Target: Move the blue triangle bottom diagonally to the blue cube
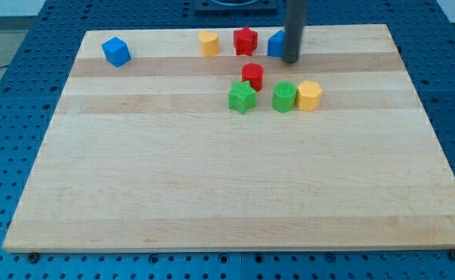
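The blue cube (pixel 116 51) sits near the top left corner of the wooden board (pixel 235 187). The blue triangle (pixel 276 45) sits at the top centre-right, partly hidden behind my rod. My tip (pixel 291 60) is at the triangle's right side, touching or nearly touching it. The cube is far to the view's left of the tip.
A yellow block (pixel 208 43) and a red star (pixel 245 41) stand left of the blue triangle. Below them are a red cylinder (pixel 252 75), a green star (pixel 242 97), a green block (pixel 285 96) and a yellow block (pixel 309 95). Blue pegboard surrounds the board.
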You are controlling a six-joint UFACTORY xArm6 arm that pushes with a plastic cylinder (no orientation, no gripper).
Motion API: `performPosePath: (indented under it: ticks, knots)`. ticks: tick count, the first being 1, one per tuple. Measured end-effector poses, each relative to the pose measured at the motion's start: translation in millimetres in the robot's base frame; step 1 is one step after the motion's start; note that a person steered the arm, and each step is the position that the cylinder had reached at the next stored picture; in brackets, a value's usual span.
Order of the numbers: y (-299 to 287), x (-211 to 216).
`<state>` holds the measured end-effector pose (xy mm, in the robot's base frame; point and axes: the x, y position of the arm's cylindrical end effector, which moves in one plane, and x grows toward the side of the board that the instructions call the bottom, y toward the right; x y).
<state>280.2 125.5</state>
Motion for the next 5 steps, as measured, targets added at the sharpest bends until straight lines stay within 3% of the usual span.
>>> performPosePath:
  ticks: [1,2,3,5]
  knots:
    - [43,-37]
    - [-17,-41]
    - [-93,-1]
    - [-189,37]
